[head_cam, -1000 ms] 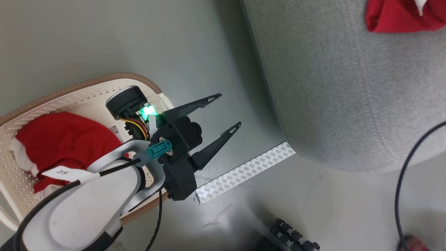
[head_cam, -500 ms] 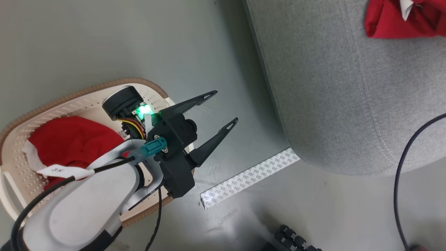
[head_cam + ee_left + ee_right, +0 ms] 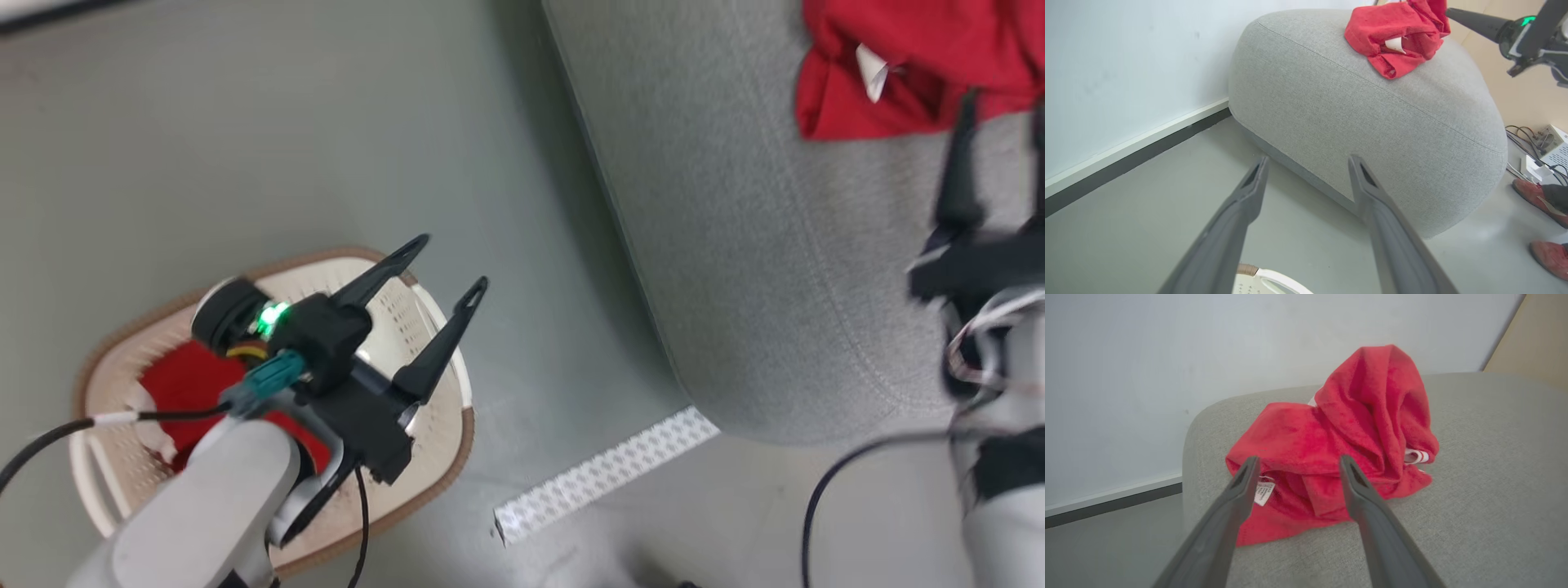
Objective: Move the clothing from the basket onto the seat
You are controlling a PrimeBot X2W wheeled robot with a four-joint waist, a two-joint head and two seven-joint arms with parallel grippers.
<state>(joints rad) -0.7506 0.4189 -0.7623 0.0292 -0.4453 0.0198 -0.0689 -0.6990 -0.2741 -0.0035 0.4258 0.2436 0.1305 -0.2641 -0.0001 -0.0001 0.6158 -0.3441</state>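
Filling the head view from twelve round to three o'clock, the grey seat (image 3: pixel 735 269) is the biggest thing, standing on a grey floor (image 3: pixel 286 147). The basket (image 3: pixel 447 433) sits on that floor at eight o'clock, well apart from the seat. A heap of red clothing (image 3: pixel 890 73) lies crumpled on the seat at one o'clock. Another red garment (image 3: pixel 180 380) lies inside the basket, partly hidden by the left arm (image 3: pixel 204 490). The left gripper (image 3: pixel 451 261) hangs above the basket's one-o'clock rim, fingers spread and empty. The right gripper (image 3: pixel 1298 458) hovers just short of the heap, fingers parted, grasping nothing. A white label (image 3: pixel 1263 492) shows at the heap's seven-o'clock edge.
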